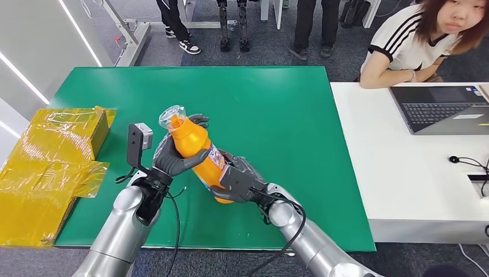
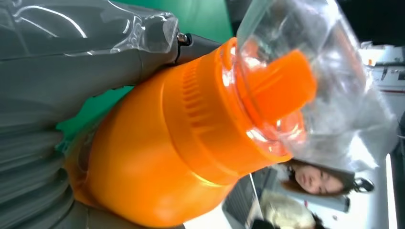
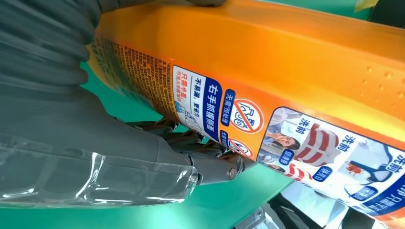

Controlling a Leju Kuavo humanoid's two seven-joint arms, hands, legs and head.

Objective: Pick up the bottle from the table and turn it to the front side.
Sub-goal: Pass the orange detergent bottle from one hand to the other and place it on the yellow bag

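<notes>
Yellow wrapped box (image 1: 52, 167) at 9 o'clock, overhanging green table (image 1: 288, 115) edge. Left hand (image 1: 176, 156) gripping orange bottle (image 1: 199, 153) upper body; right hand (image 1: 239, 182) gripping base. Bottle aloft, tilted, clear cap toward 11 o'clock. Label (image 3: 305, 143): Chinese print, prohibition icon. Open green toward 1 o'clock.

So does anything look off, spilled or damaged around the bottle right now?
Nothing spilled or damaged. The bottle is tilted off the table, held by the left hand near its neck and the right hand at its base. Its clear cap looks intact.
</notes>
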